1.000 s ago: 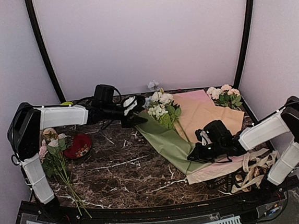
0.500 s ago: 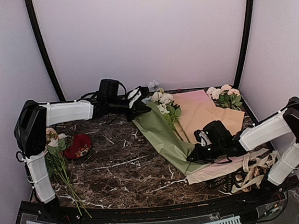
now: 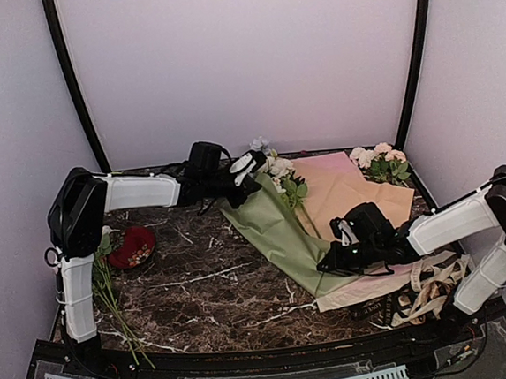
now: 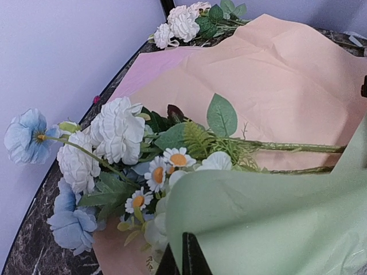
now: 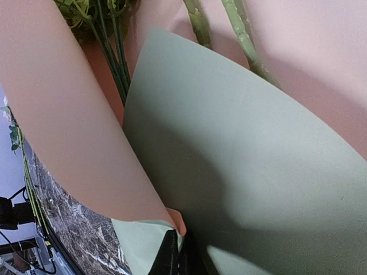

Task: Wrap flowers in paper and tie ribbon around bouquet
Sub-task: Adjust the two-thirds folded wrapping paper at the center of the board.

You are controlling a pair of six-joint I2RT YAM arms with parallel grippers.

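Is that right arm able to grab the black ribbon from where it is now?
Probably not yet. The right claw is clamped shut on the near corner of the green paper, so it is busy. The black ribbon itself lies close by, just below that arm's forearm, near its base.

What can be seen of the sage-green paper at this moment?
The sage-green paper is a matte, lightly creased sheet lying diagonally across the marble table, partly over the tan kraft sheet. Its far edge is held up and curled over the flowers, which poke out beyond it; that edge is pinched in the shut left gripper. Its near corner is pinched in the shut right gripper, the sheet bowing upward between the two grips.
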